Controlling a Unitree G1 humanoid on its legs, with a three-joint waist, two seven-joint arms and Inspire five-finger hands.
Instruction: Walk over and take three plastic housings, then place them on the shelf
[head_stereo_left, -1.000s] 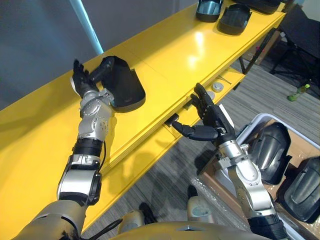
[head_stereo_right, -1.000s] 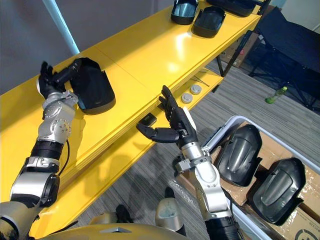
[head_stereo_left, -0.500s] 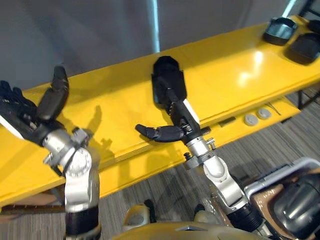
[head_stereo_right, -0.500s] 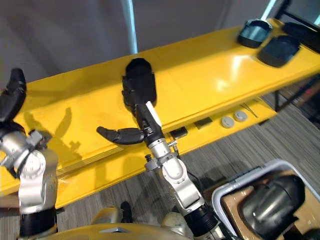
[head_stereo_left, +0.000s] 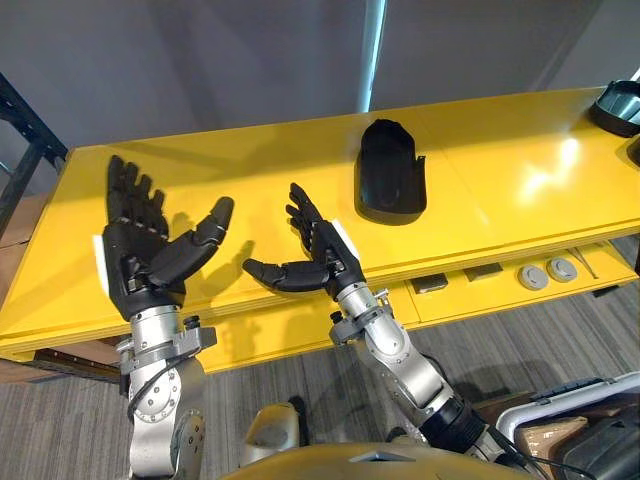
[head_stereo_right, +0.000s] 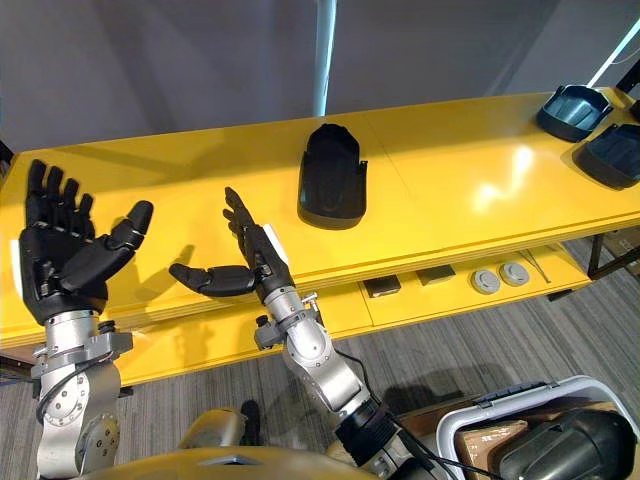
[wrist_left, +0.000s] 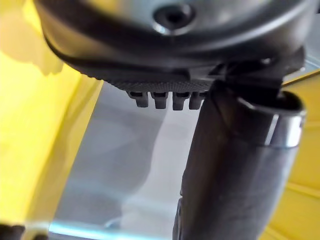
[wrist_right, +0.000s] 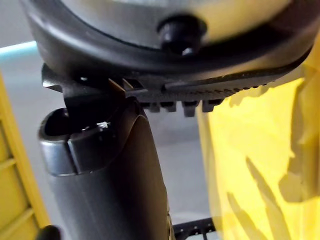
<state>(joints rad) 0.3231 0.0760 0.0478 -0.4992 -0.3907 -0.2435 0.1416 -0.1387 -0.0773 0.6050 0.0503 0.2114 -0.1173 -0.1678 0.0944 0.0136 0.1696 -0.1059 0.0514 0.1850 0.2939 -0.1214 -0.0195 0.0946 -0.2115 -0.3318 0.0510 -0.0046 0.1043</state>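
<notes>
Plastic housing (head_stereo_left: 392, 172), seemingly a light, stiff, slick black shell best gripped by its rim, lies on the yellow shelf (head_stereo_left: 500, 170) at one o'clock from the right hand (head_stereo_left: 322, 260), whose fingers, like the left hand's (head_stereo_left: 137, 258), are spread and empty.

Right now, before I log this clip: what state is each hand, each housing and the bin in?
Left hand: open, fingers spread, empty.
Right hand: open, empty.
Black housing: lying on the yellow shelf, touched by neither hand.
Far housing and its neighbour: resting at the shelf's right end.
Binned housing: lying in the white bin.
</notes>
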